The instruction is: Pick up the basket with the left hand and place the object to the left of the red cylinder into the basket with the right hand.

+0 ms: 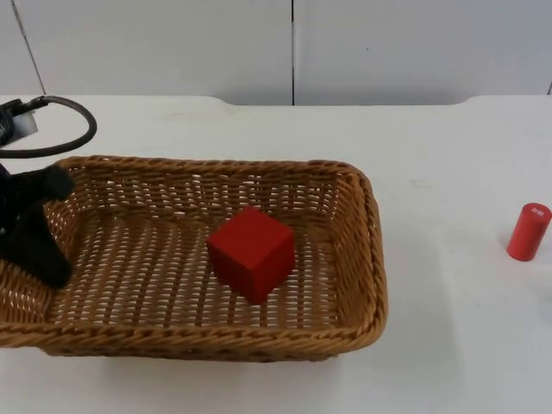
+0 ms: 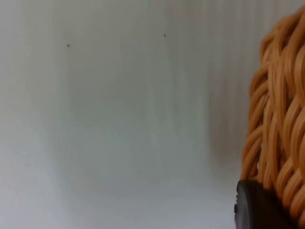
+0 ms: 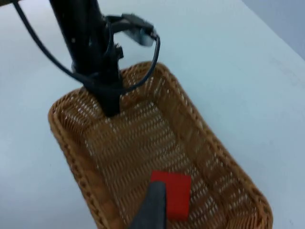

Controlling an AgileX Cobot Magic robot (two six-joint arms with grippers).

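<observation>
On basket [image 1: 362, 250] left rim, left hand [image 1: 34, 228] clamped; red cube [image 1: 252, 253] inside. Right hand [image 3: 153, 210] high and off to the side, grip state unclear; advice: withdraw straight up, basket level.

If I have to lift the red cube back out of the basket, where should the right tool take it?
From above, I'd say. The red cube sits on the basket floor with woven walls all round, blocking side approach. Close on two opposite flat side faces, turning the wrist to suit, since it sits skewed to the rim.

White table top [image 1: 448, 345], grey partition wall [image 1: 155, 47] behind, vertical panel seam, soft even light
</observation>
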